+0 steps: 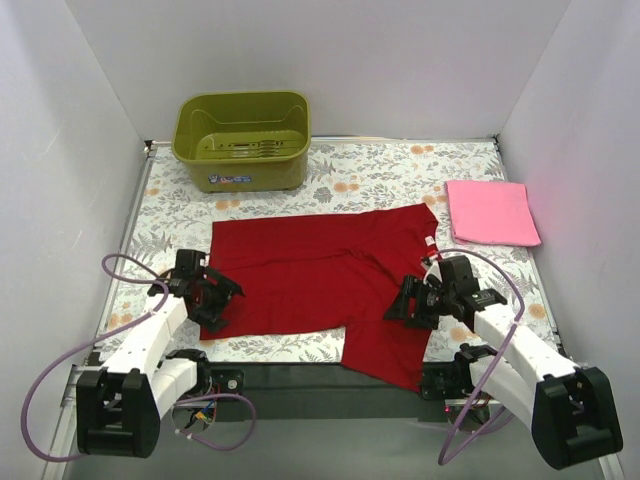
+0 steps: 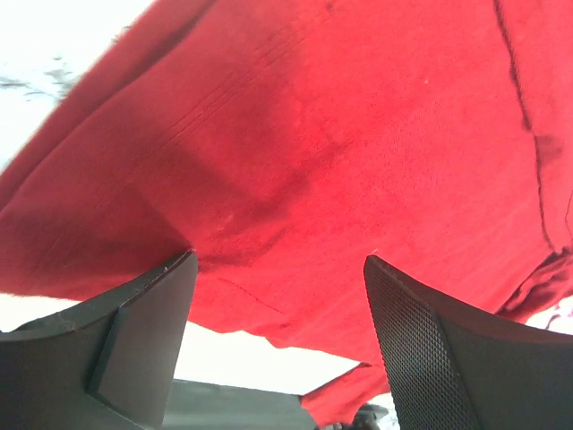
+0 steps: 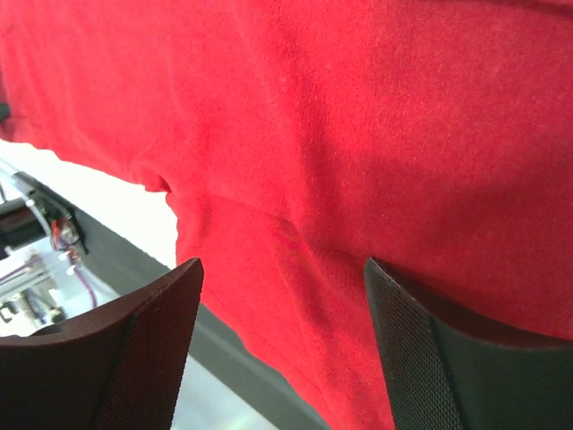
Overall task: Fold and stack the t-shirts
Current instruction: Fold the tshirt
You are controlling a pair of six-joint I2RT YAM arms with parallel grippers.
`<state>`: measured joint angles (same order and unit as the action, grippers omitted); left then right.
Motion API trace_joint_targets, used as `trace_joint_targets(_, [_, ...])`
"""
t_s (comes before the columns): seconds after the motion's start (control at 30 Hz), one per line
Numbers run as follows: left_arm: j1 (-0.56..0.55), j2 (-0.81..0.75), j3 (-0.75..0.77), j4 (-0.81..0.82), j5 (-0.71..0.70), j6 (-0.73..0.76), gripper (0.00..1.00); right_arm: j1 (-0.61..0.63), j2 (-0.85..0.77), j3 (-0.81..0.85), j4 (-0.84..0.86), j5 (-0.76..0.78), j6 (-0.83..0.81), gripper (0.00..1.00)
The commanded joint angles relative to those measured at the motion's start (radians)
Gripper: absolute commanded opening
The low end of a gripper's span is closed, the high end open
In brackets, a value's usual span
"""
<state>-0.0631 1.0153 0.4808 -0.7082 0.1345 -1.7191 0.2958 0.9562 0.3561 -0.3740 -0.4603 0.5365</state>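
1. We see the left gripper (image 1: 220,300) at the left edge of the deep red t-shirt (image 1: 320,265), its jaws wide and empty just above the cloth.
2. The olive-green tub (image 1: 242,165) stands at the far left of the table (image 1: 380,175).
3. The red t-shirt lies spread across the middle, one part hanging over the near edge.
4. The right gripper (image 1: 397,304) hovers over its right side, wide and empty.
5. The light pink t-shirt (image 1: 490,212) lies folded at the far right.
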Motion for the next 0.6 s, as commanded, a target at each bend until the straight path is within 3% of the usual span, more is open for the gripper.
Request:
trace_joint_targets(0.0, [-0.003, -0.066, 0.037, -0.123, -0.093, -0.05, 0.7, 0.005, -0.054, -0.039, -0.149, -0.012, 0.037, 0.67])
trace_joint_targets(0.1, [-0.003, -0.012, 0.146, -0.085, -0.122, 0.037, 0.73, 0.005, -0.065, 0.112, -0.195, 0.119, -0.033, 0.65])
trace_joint_targets(0.23, [0.0, 0.124, 0.306, -0.03, -0.231, 0.16, 0.74, -0.045, 0.06, 0.365, -0.227, 0.311, -0.168, 0.59])
trace_joint_targets(0.37, [0.026, 0.253, 0.384, 0.036, -0.257, 0.245, 0.73, -0.197, 0.188, 0.512, -0.197, 0.27, -0.253, 0.48])
trace_joint_targets(0.57, [0.049, 0.4, 0.404, 0.118, -0.251, 0.291, 0.7, -0.315, 0.308, 0.547, -0.099, 0.197, -0.244, 0.41])
